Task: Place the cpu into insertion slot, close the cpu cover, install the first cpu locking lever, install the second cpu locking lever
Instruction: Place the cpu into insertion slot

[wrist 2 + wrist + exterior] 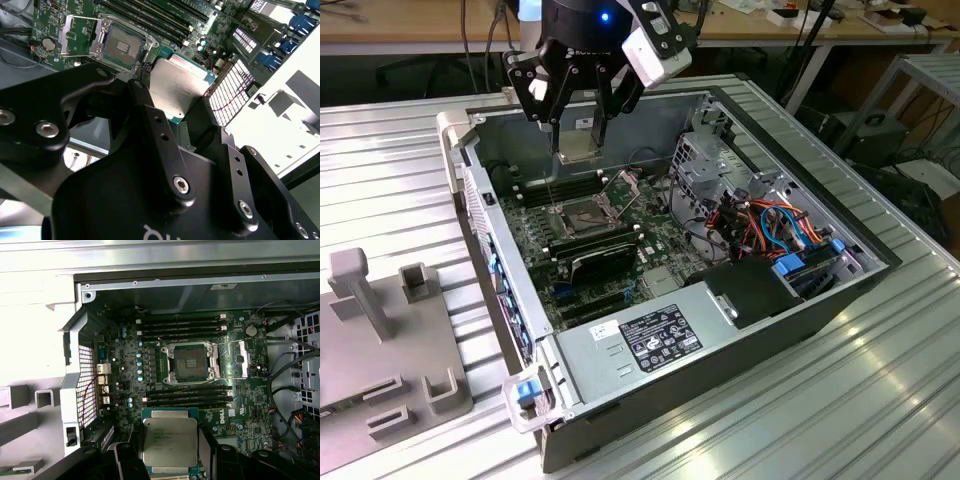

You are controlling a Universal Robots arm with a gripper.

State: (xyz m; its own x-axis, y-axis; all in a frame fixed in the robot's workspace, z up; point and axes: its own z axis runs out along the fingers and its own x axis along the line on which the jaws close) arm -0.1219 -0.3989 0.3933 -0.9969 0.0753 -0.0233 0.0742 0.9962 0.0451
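Partly, the fingers [150, 120] hide the edges of the clamped cpu [177, 87].

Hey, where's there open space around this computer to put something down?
Bare ribbed table lies on the exterior view's right of the computer case, plus a strip between case and grey fixture. Inside is crowded: cables, and the jaws holding the chip over the circuit board.
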